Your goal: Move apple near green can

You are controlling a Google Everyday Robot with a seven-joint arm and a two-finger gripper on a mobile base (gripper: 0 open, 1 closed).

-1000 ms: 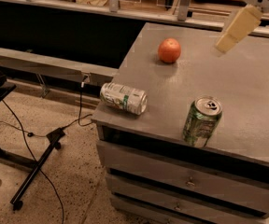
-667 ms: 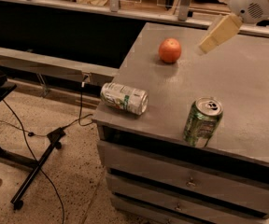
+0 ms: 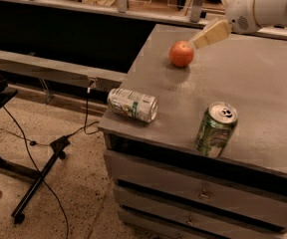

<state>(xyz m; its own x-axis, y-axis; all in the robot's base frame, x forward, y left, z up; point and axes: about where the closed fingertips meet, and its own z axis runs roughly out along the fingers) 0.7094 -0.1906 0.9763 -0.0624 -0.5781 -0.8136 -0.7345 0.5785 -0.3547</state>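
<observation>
The apple (image 3: 181,54), round and orange-red, sits on the grey cabinet top (image 3: 263,83) toward its far left. The green can (image 3: 215,129) stands upright near the front edge, with a silver top and pull tab. My gripper (image 3: 203,38) reaches in from the upper right on a white arm. Its cream-coloured fingertips are just right of and slightly above the apple, very close to it.
A mostly white can with green marks (image 3: 132,104) lies on its side at the front left corner of the cabinet top. Drawers (image 3: 198,193) run below the front edge. A stand and cables (image 3: 44,168) lie on the floor at left. A shelf runs along the back.
My gripper has moved left and down across the cabinet top, from the far upper right to right beside the apple. The apple and both cans have not moved.
</observation>
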